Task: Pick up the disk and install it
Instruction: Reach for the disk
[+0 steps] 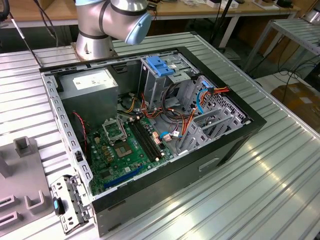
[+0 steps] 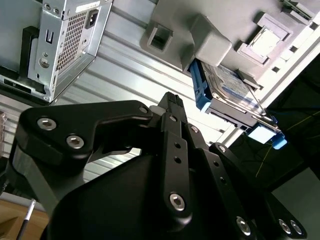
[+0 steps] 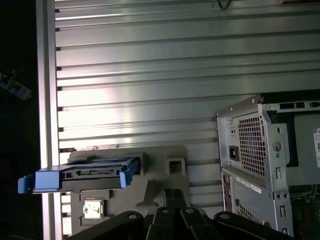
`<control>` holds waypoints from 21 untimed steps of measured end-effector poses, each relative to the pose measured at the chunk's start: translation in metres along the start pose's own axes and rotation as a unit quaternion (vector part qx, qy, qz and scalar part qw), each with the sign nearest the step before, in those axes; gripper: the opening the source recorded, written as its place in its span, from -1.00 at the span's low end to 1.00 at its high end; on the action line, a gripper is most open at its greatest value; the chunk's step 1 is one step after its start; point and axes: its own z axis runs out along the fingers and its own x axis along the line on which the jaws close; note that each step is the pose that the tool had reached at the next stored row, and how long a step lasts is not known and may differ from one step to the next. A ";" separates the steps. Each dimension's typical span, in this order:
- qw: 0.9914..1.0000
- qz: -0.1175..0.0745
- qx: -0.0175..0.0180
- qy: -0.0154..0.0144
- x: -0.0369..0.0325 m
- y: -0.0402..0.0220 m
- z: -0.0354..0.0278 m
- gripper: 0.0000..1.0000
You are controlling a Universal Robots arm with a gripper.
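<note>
Status, running from the exterior view's left to its right, everything placed off the PC case (image 1: 165,184):

- The grey fixture (image 1: 22,175) sits on the counter (image 1: 260,190) just outside the case, off its rear-panel end.
- The disk (image 3: 80,180) stands on edge in that fixture, with its blue rails fitted. Its label face shows in the second wrist view. It's outside the case, apart from it, and nothing is holding it.
- The gripper (image 3: 173,194) looks pressed together and is pinching nothing. It hangs above the fixture, nearer the fixture than the case, and clear of the disk. Neither wrist view shows any contact.
- Inside the case, the power supply (image 1: 92,82) sits in the far corner by the arm base (image 1: 100,35).
- The motherboard (image 1: 120,155) lies on the case floor.
- The drive cage (image 1: 160,87), with the blue bracket (image 1: 159,66) on top, is further toward the exterior view's right. Loose cables run around it.
- I can't tell which bay in the cage is free.

Progress, my read: nothing is done yet. The pick hasn't been made, since the disk is still parked in the fixture and the gripper is empty. The install hasn't been made either, as no disk is seated in the case. Both steps are outstanding.
</note>
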 end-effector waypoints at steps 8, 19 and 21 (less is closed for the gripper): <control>1.000 0.000 0.000 0.000 0.0175 -0.0013 -0.0001 -0.79; 1.000 0.000 0.000 0.000 0.0241 -0.0018 -0.0002 -0.79; 1.000 0.000 0.000 0.000 0.0250 -0.0017 -0.0002 -0.79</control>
